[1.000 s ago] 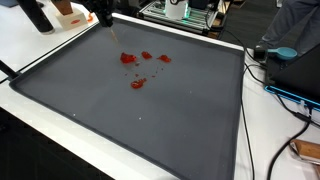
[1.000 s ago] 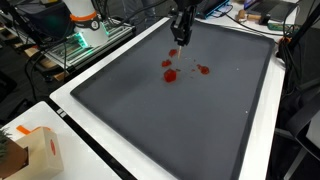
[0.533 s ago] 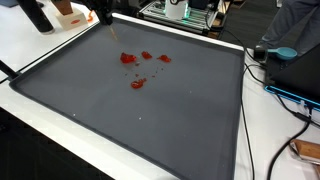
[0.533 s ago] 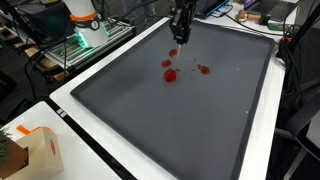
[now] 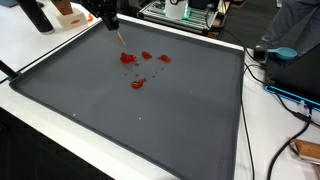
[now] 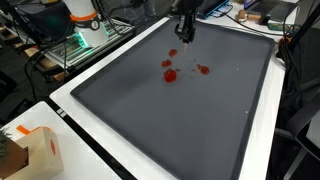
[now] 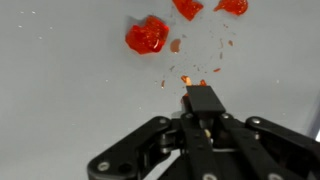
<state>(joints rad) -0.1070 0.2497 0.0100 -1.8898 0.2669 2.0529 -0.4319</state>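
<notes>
My gripper [image 5: 108, 18] hangs over the far part of a large dark grey mat [image 5: 150, 125], also seen in both exterior views [image 6: 185, 28]. It is shut on a thin stick-like tool [image 5: 119, 38] that points down at the mat. In the wrist view the jaws [image 7: 203, 105] clamp a thin tan stick. Several red pieces [image 5: 138, 68] lie scattered on the mat just ahead of the tool; they also show in an exterior view [image 6: 170, 72] and in the wrist view [image 7: 148, 35], with small crumbs around them.
The mat [image 6: 180, 125] lies on a white table. A cardboard box [image 6: 30, 150] stands at one corner. Electronics with green lights [image 6: 85, 40] and cables [image 5: 290, 95] sit beyond the mat's edges. A blue object [image 5: 283, 52] is near one side.
The gripper with the tool has shifted a little toward the red pieces. The pieces have not moved.
</notes>
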